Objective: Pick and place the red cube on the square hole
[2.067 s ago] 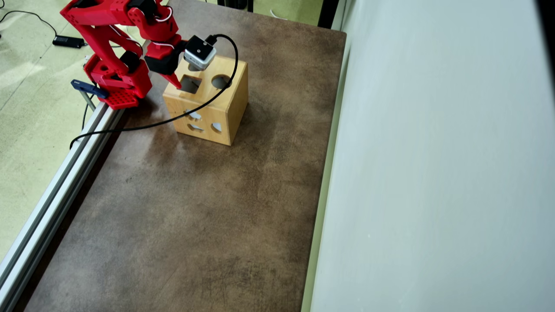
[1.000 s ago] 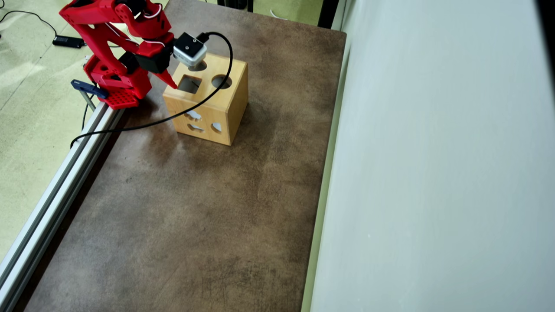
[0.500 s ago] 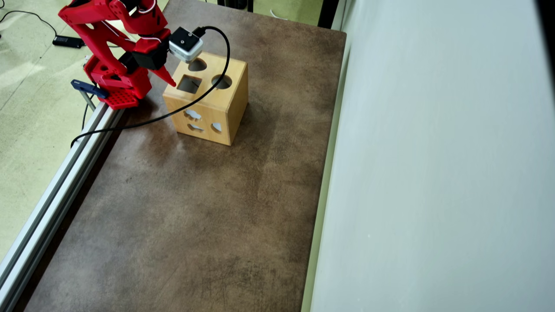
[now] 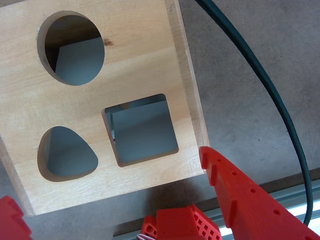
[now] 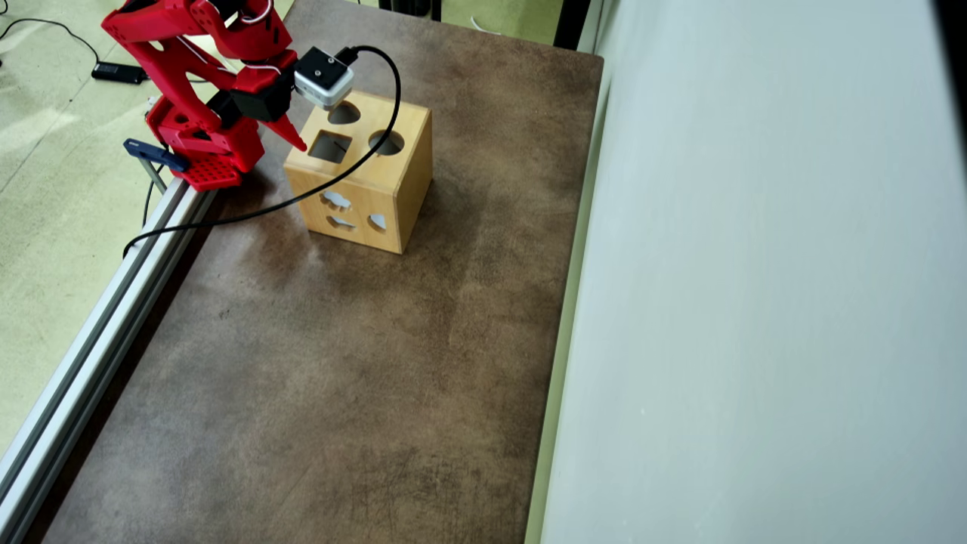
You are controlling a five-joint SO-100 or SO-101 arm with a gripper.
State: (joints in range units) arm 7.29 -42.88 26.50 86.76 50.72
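One claw [image 4: 107, 200] spread wide and empty beside the wooden box [image 5: 363, 177] on the brown worktop [image 5: 340, 363].
Square hole [image 4: 142, 129] on box top sits next to round cut-out [image 4: 71, 48] and teardrop cut-out [image 4: 66, 153]; red cube nowhere visible; black cable [image 5: 302, 196] drapes over box.

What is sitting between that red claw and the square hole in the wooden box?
Nothing visible. The end effector hangs just off the wooden box's edge, beside the square hole, which lies open with only grey inside. The black cable runs off to the side, clear of it. No red cube shows in either view.
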